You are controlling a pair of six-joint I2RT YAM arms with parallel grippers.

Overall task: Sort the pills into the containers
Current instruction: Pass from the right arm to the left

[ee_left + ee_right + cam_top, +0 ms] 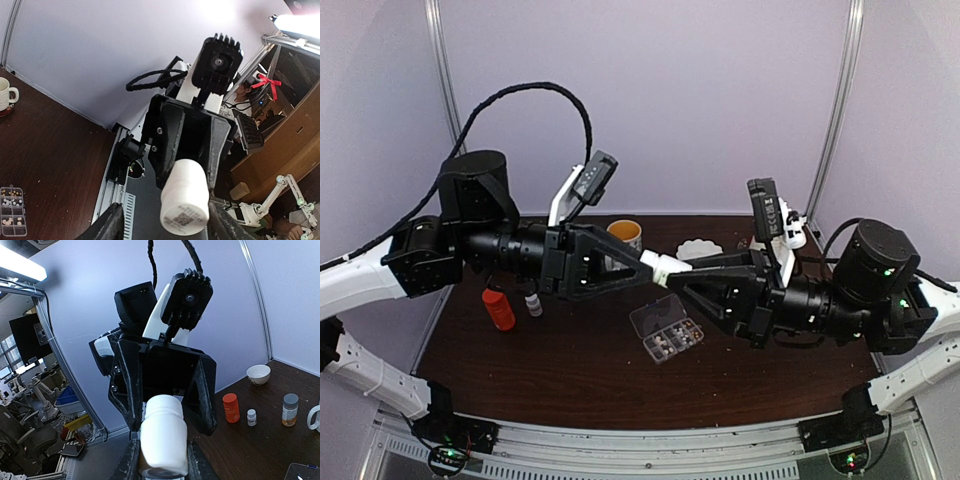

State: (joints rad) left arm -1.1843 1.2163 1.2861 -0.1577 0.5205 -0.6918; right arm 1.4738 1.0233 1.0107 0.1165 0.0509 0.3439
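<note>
The two arms met nose to nose above the worktop (570, 370), with a white bottle (668, 265) lying level between them. The right gripper (162, 460) was clamped on it, a finger pressed against each side. The left gripper (167, 220) stood parted around the bottle's other end, and a gap showed beside one of its fingers (112, 225). Just below them the clear pill box (648, 320) lay on the worktop with its lid up, and the pills (672, 338) were scattered through several of its compartments. An orange bottle (499, 308) and a small white bottle (533, 304) stood near each other under the left arm, well apart from the box.
</note>
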